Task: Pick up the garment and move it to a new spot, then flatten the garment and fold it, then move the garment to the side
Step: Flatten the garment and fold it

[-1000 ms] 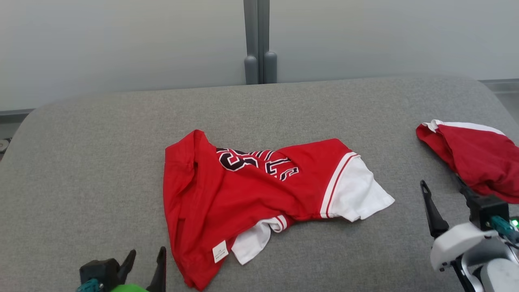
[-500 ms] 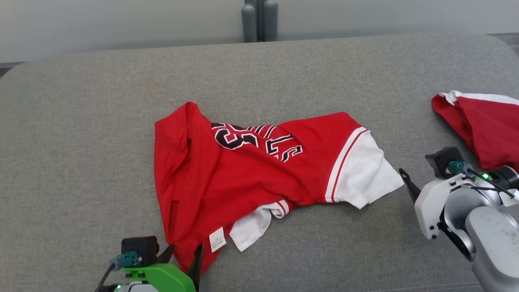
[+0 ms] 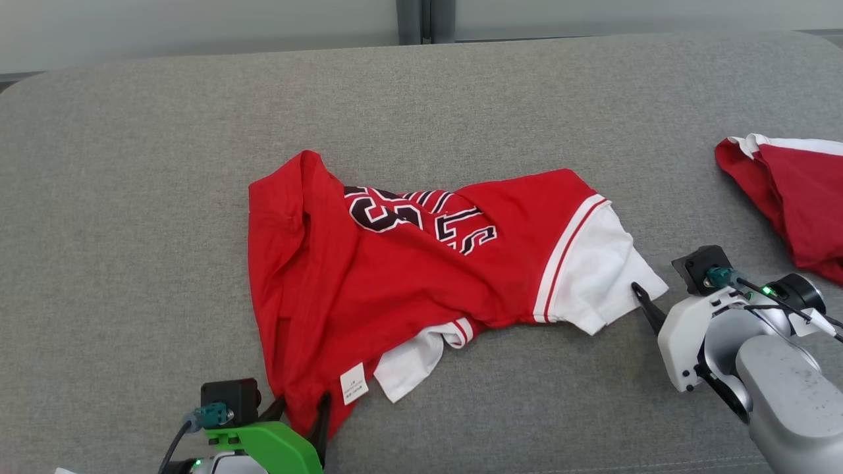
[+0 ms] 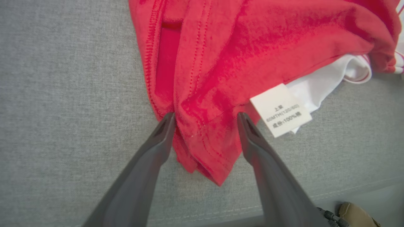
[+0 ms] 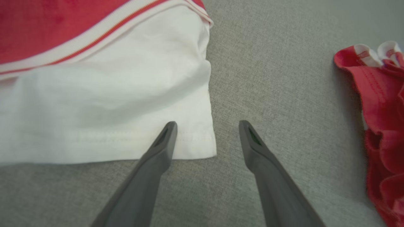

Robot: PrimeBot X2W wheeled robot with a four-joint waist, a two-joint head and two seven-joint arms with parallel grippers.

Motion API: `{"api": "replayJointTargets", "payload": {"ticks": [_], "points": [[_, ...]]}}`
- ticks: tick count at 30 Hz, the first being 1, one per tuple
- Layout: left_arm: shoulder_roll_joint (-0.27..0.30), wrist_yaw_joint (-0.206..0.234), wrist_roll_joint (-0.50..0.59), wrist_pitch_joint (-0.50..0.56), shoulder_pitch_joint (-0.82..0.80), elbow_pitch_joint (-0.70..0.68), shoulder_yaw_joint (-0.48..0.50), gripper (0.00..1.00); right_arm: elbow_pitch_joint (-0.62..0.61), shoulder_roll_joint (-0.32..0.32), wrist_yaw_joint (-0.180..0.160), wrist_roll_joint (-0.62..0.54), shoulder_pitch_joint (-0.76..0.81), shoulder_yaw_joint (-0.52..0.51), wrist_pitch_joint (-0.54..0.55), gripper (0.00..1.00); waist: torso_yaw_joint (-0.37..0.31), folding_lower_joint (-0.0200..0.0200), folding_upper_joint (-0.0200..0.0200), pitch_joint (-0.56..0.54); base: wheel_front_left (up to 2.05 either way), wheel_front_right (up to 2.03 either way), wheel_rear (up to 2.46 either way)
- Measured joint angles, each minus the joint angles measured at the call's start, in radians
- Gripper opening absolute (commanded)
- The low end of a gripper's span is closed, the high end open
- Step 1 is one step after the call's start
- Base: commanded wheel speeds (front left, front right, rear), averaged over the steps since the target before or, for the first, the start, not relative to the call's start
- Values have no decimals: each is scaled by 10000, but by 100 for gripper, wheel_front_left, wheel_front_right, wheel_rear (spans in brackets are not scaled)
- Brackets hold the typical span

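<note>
My left pincer (image 4: 205, 116) is spread wide, fingers straddling the red bottom corner of the shirt (image 3: 408, 276), right by the front seam of the cushion (image 3: 132, 197) (tight there). My right pincer (image 5: 207, 123) gapes too, one tip over the white sleeve (image 5: 110, 94), the other over bare grey. Shirt lies crumpled mid-cushion, with open grey to its left and behind it. Another red garment (image 3: 803, 210) lies far right.
</note>
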Motion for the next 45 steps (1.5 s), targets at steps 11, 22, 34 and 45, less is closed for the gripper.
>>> {"api": "replayJointTargets", "payload": {"ticks": [11,22,34,45], "points": [[-52,61,-207,-230,-24,702,-104,26,523,105,0,242,-273,366,-326,100,-5,0,0,19,0,0,0],[-10,-54,-253,-439,-256,648,-244,0,861,125,-2,443,-383,798,-489,100,-41,0,0,-32,0,0,0],[81,-198,-441,-481,-337,318,-290,0,2107,291,2,890,-923,1275,-430,100,59,0,0,-63,0,0,0],[90,-280,-918,-474,-383,-433,-109,0,2178,314,4,2629,-1090,1616,-1216,0,30,0,0,-81,0,0,0]]}}
